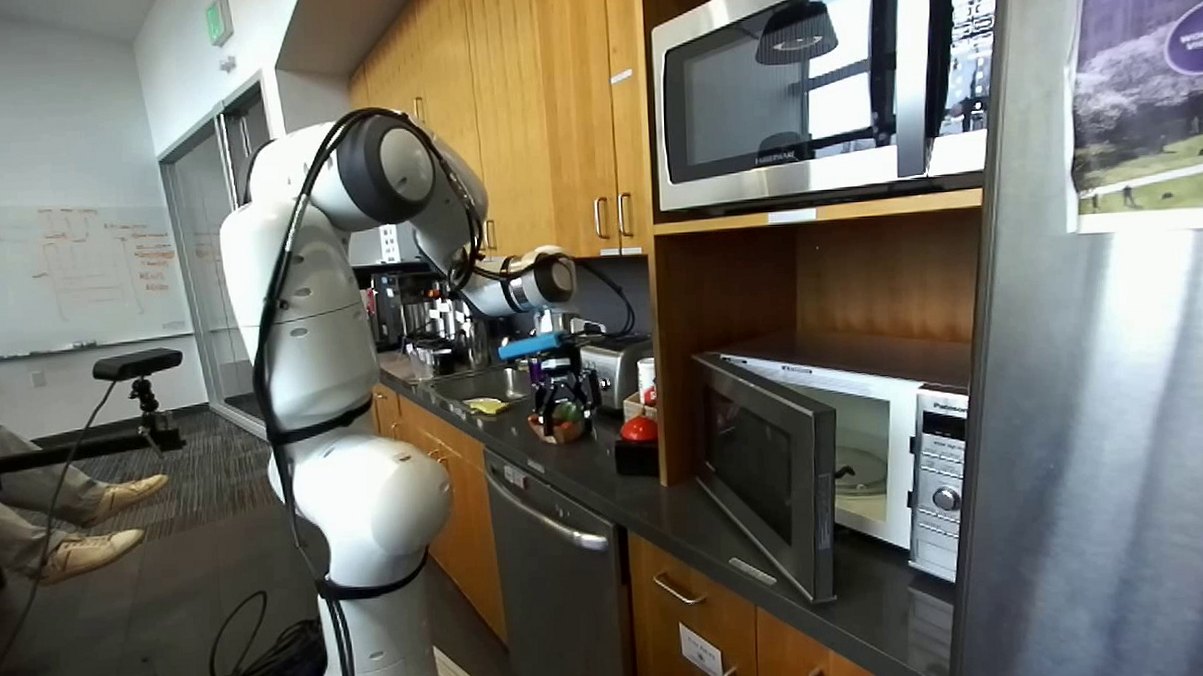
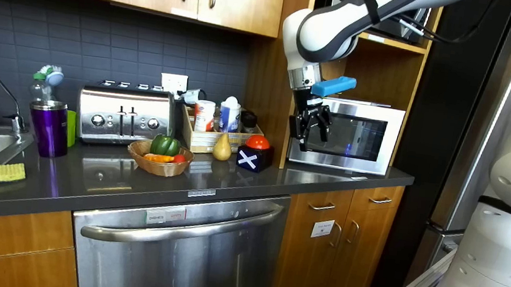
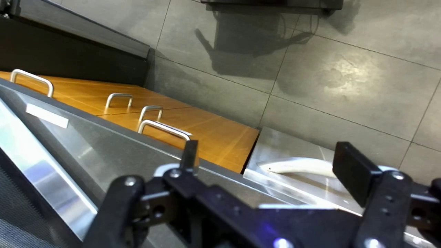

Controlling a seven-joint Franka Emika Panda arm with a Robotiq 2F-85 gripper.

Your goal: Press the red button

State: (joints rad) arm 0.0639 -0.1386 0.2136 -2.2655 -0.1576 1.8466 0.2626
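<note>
We find the red dome button [image 2: 258, 142] atop its X-marked box [image 2: 254, 159] on the worktop [image 2: 232, 180], facing upward, presumably to take a press from above. The hand [image 3: 270, 163] hangs apart, spread wide and empty; pressing, we judge, needs no grasp.

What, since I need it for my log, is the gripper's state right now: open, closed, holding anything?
Gripper: open, holding nothing; its fingers stand wide apart.

Near the toaster [image 2: 126, 115], a purple tumbler [image 2: 48, 132] is seen; a green bell pepper [image 2: 165, 146] is held in a wicker basket [image 2: 160, 169].
</note>
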